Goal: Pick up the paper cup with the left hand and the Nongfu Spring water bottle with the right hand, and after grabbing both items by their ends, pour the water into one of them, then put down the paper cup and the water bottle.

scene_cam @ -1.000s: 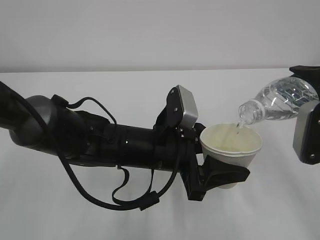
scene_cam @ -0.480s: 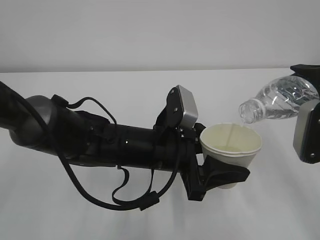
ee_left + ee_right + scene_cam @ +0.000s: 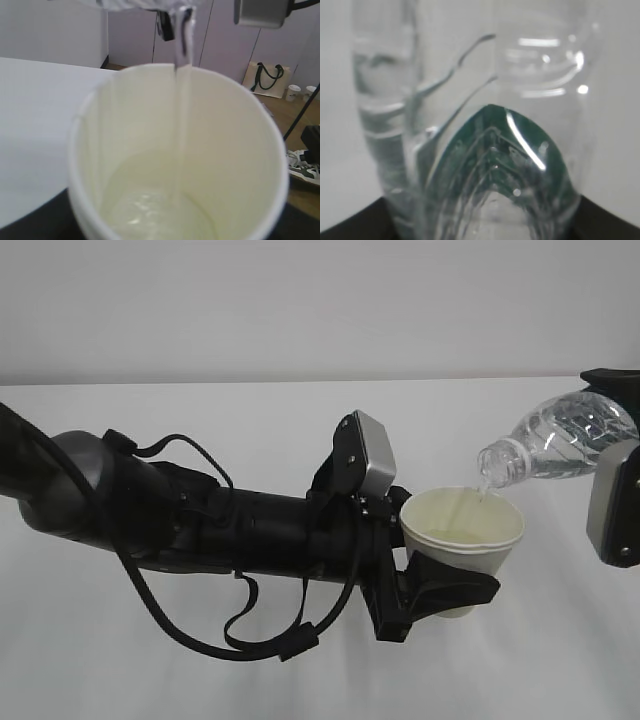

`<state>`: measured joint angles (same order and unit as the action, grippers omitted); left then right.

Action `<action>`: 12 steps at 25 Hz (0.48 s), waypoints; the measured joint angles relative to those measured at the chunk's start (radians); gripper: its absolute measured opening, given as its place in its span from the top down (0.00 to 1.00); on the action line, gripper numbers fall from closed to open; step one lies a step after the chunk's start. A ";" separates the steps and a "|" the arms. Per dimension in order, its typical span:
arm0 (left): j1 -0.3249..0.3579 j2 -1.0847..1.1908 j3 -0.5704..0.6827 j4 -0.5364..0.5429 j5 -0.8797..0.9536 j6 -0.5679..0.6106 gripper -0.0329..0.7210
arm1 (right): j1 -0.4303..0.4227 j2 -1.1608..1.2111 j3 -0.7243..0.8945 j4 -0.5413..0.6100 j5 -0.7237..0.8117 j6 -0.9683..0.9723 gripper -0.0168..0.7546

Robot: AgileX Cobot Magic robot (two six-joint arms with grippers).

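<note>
The black left arm (image 3: pixel 200 525), hung with looping cables, stretches nearly level across the white worktop (image 3: pixel 300 410) from the left edge toward the middle, a silver-grey box (image 3: pixel 372 453) tilted up at its wrist. Its black two-finger left pincer (image 3: pixel 440 590) is clamped around the lower part of the small white tapered paper cup (image 3: pixel 462 540), held upright above the worktop with its rolled rim and pale cream-yellow inside facing up.

From the right edge, the right pincer (image 3: pixel 612 390) is only partly in view, beside another silver-grey box (image 3: pixel 612 502). It grips the base end of the small clear ribbed plastic water bottle (image 3: pixel 555 445), which lies tipped with its open neck pointing down and left, just above the cup's far rim. In the right wrist view the bottle (image 3: pixel 470 125) fills the frame, dark green showing through its clear wall.

A thin stream of clear water (image 3: pixel 181 125) falls from the bottle's mouth into the cup (image 3: pixel 175 160), and a shallow pool lies at the bottom.
</note>
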<state>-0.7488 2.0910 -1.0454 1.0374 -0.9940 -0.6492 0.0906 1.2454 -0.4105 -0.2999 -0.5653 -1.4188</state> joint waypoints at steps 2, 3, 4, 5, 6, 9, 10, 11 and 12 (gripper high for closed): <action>0.000 0.000 0.000 0.000 0.000 0.000 0.34 | 0.000 0.000 0.000 0.000 0.000 0.000 0.46; 0.000 0.000 0.000 0.000 0.000 0.000 0.34 | 0.000 0.000 0.000 0.000 0.000 0.000 0.46; 0.000 0.000 0.000 0.000 0.000 0.000 0.34 | 0.000 0.000 0.000 0.000 0.000 0.000 0.46; 0.000 0.000 0.000 0.000 0.000 0.000 0.34 | 0.000 0.000 0.000 0.000 0.000 0.000 0.46; 0.000 0.000 0.000 0.000 0.000 0.000 0.34 | 0.000 0.000 0.000 0.000 0.000 0.000 0.46; 0.000 0.000 0.000 0.000 0.000 0.000 0.34 | 0.000 0.000 0.000 0.000 0.000 0.000 0.46; 0.000 0.000 0.000 0.002 0.000 0.000 0.34 | 0.000 0.000 0.000 0.000 0.000 0.000 0.46; 0.000 0.000 0.000 0.001 0.000 0.000 0.34 | 0.000 0.000 0.000 0.000 0.000 0.000 0.46; 0.000 0.000 0.000 0.001 0.000 0.000 0.34 | 0.000 0.000 0.000 0.000 0.000 0.000 0.46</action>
<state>-0.7488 2.0910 -1.0454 1.0382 -0.9940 -0.6492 0.0906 1.2454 -0.4105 -0.2999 -0.5653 -1.4188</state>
